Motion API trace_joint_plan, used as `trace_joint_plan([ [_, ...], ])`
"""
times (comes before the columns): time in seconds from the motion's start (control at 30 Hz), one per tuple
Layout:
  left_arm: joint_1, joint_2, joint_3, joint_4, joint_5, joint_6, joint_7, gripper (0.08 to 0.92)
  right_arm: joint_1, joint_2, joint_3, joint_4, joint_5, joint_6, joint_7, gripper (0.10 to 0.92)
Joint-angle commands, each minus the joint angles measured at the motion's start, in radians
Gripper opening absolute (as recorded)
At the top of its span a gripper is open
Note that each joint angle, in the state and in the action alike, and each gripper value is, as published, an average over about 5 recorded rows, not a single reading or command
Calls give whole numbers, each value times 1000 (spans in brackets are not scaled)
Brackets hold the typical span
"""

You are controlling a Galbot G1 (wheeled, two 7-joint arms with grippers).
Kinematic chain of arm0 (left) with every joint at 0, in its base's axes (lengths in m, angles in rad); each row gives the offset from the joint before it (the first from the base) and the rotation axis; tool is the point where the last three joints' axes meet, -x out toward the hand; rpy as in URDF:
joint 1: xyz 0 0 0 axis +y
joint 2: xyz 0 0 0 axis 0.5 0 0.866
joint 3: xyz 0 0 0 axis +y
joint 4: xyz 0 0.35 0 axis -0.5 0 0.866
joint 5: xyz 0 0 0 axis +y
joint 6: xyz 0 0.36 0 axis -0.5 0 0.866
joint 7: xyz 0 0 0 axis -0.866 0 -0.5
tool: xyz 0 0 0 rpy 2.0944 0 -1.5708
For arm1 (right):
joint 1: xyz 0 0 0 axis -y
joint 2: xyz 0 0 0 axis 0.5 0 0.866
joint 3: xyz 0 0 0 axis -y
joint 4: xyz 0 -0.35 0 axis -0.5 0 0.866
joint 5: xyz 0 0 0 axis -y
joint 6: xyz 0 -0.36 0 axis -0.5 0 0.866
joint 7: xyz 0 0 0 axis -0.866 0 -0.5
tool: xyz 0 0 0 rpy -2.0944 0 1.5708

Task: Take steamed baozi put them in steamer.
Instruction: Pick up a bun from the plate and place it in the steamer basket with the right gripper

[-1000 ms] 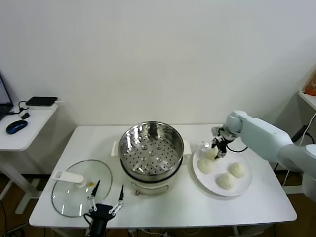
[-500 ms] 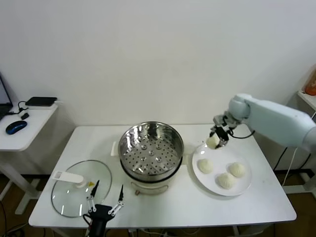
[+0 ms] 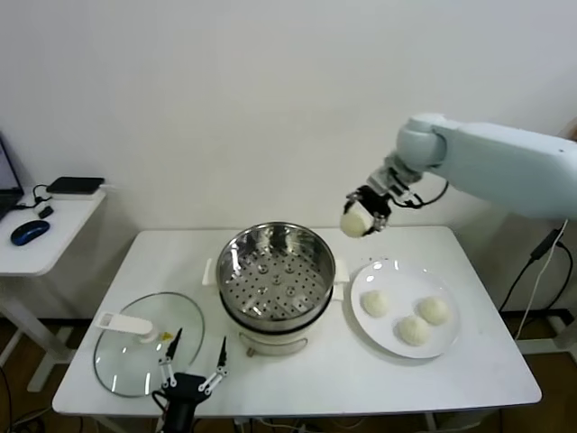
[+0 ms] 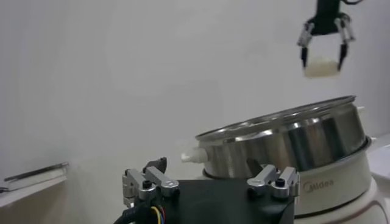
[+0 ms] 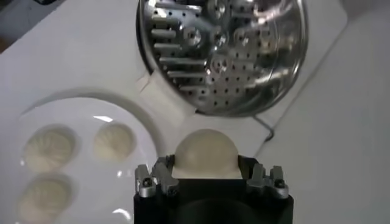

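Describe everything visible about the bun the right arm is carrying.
The bun is a small, round, creamy-white lump of dough with a smooth, matte, domed surface. It hangs in the air, clamped in the right pincer, whose fingers press its sides. It sits above the table between the steamer and the plate, just past the steamer's rim on the plate side, and touches nothing but the pincer. Three other buns lie on the plate.

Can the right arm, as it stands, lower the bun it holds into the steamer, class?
Probably yes. The right gripper is shut on a baozi in the air beside the steamer, whose lid lies off on the table. The basket is open and empty, so nothing blocks the way.
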Motion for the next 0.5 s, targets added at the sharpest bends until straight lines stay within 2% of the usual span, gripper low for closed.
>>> trace_joint_plan([
  [0.03, 0, -3, -1, -6, -1, 1, -1, 823, -2, 169, -2, -20, -105, 226, 86, 704],
  [0.27, 1, -1, -7, -11, -6, 2, -1, 823, -121, 247, 25, -165, -237, 386, 123, 704],
  [0.5, -2, 1, -8, -6, -8, 1, -1, 823, -221, 297, 64, -276, -330, 463, 134, 704],
])
